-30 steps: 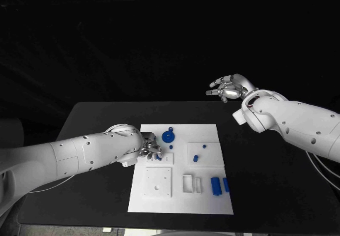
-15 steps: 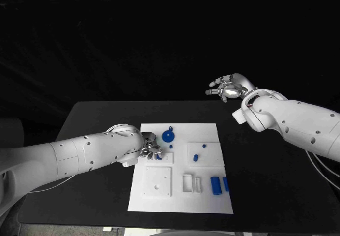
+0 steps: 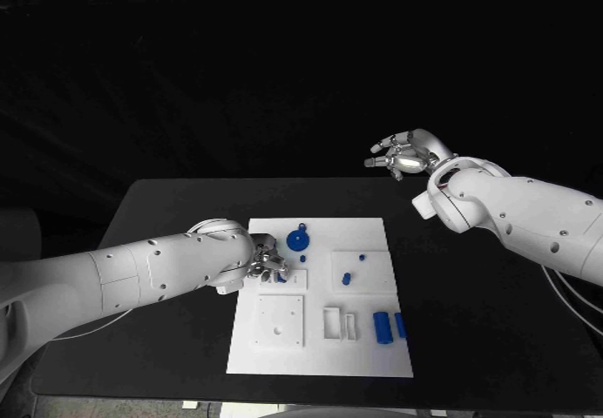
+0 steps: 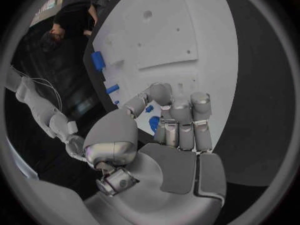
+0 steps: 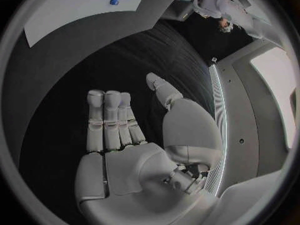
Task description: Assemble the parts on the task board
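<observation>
Left hand (image 3: 267, 266) of mine pinched a small blue part (image 4: 154, 124) at the task board's (image 3: 364, 361) nine o'clock edge, needing a straight, gentle press; my right hand (image 3: 404, 157) hung spread and holding nothing.

1. A black table (image 3: 164, 348) carries everything (its top is plain and dark).
2. The white task board (image 3: 364, 348) lies flat on it, about midway between the table's side edges, its long sides running from the near edge toward the far edge.
</observation>
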{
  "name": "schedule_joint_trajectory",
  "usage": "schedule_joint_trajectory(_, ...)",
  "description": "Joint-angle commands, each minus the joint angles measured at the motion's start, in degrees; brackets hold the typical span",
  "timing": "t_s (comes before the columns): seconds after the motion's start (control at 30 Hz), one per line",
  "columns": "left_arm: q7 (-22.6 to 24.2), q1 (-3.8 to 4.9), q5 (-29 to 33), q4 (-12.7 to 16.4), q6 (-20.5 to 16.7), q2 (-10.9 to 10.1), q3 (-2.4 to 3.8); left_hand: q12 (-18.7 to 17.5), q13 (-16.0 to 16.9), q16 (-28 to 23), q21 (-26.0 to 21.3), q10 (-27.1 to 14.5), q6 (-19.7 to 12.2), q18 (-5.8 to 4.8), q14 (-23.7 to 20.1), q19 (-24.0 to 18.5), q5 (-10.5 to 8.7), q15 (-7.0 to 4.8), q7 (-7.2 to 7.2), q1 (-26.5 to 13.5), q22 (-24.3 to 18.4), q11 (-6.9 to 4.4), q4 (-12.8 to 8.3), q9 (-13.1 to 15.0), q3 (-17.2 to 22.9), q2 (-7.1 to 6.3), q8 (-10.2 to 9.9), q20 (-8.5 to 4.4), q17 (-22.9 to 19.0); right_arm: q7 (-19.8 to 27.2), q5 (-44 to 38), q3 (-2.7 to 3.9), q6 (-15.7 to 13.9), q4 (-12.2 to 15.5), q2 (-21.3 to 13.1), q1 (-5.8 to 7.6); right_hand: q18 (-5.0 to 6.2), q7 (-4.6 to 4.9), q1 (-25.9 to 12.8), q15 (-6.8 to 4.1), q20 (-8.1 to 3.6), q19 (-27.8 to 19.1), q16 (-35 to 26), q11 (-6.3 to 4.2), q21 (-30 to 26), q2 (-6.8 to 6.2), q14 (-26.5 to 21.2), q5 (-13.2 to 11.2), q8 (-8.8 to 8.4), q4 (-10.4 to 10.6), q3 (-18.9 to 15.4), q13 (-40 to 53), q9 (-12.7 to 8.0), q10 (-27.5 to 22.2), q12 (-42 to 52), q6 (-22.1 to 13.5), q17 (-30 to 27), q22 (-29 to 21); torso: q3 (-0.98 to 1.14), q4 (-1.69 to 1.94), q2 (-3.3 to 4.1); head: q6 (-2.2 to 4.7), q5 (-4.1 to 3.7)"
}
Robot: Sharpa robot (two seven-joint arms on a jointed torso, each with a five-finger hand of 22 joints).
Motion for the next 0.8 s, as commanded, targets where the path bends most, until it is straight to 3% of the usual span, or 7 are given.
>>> schedule_joint_trajectory(0.03,0.58,-0.09,0.12,0.04,2.07,0.36,-0.04,0.27,0.1,0.42,0.17,-0.56,8.42,0.59,1.56,-0.06,0.45,-2.24,-4.42,-0.32,0.86,-0.51,0.2,0.09,0.18,-0.04,0.34,-5.67,-0.07,0.31,-0.22,0.03,0.83,-0.02,0.14,-0.03,4.15,0.35,-0.15,-0.1,0.42,-0.14,-0.01,0.19,-0.21,0.62,-0.39,0.36,0.29,-0.32,-0.04,-0.1,0.05,-0.41,0.32,0.09,-0.11,0.06,0.0,0.02,0.03,-0.05,0.01)
schedule_joint_trajectory(0.53,0.89,-0.18,0.16,-0.3,2.04,0.87,-0.03,1.32,0.29,1.4,0.5,-0.64,9.0,0.69,1.6,-0.06,-0.08,-2.34,-4.58,-1.72,0.77,-0.65,1.71,0.4,-0.15,0.44,0.3,-5.65,-0.36,0.3,-0.24,0.03,1.05,-0.08,0.22,-0.14,4.15,0.35,-0.14,-0.1,0.44,-0.13,0.02,0.19,-0.27,0.72,-0.43,0.52,0.29,-0.42,-0.04,-0.27,0.04,-0.47,0.43,0.1,-0.17,0.11,0.05,-0.02,0.0,-0.27,-0.13)
schedule_joint_trajectory(0.6,0.91,-0.18,0.16,-0.32,1.99,0.9,-0.03,1.61,0.35,1.66,0.63,-0.69,9.13,0.73,1.62,-0.04,-0.71,-2.39,-4.63,-2.26,0.76,-0.69,2.18,0.48,-0.32,0.44,0.29,-5.66,-0.45,0.3,-0.24,0.03,1.13,-0.15,0.27,-0.19,4.15,0.35,-0.15,-0.1,0.44,-0.13,0.02,0.19,-0.28,0.74,-0.43,0.54,0.29,-0.43,-0.05,-0.29,0.04,-0.48,0.44,0.1,-0.18,0.11,0.07,-0.03,0.0,-0.26,-0.17)
schedule_joint_trajectory(0.63,0.89,-0.18,0.16,-0.35,1.96,0.92,-0.03,1.87,0.37,1.86,0.72,-0.79,9.18,0.82,1.57,-0.07,-2.45,-2.43,-4.68,-2.57,0.74,-0.73,2.6,0.57,-0.36,0.32,0.24,-5.69,-0.58,0.3,-0.24,0.03,1.16,-0.21,0.31,-0.28,4.15,0.35,-0.15,-0.1,0.44,-0.13,0.03,0.19,-0.28,0.75,-0.43,0.55,0.29,-0.43,-0.04,-0.31,0.04,-0.48,0.45,0.1,-0.19,0.11,0.08,-0.02,0.01,-0.28,-0.19)
schedule_joint_trajectory(0.8,0.95,-0.18,0.17,-0.45,1.99,1.01,-0.02,2.04,0.38,1.99,0.78,-0.85,9.22,0.86,1.53,-0.11,-2.88,-2.46,-4.68,-2.82,0.73,-0.75,2.92,0.63,-0.4,0.04,0.2,-5.69,-0.69,0.29,-0.24,0.03,1.27,-0.26,0.37,-0.38,4.15,0.36,-0.14,-0.09,0.45,-0.13,0.04,0.19,-0.3,0.79,-0.45,0.59,0.29,-0.47,-0.05,-0.37,0.03,-0.5,0.49,0.09,-0.21,0.13,0.07,-0.03,0.0,-0.31,-0.23)
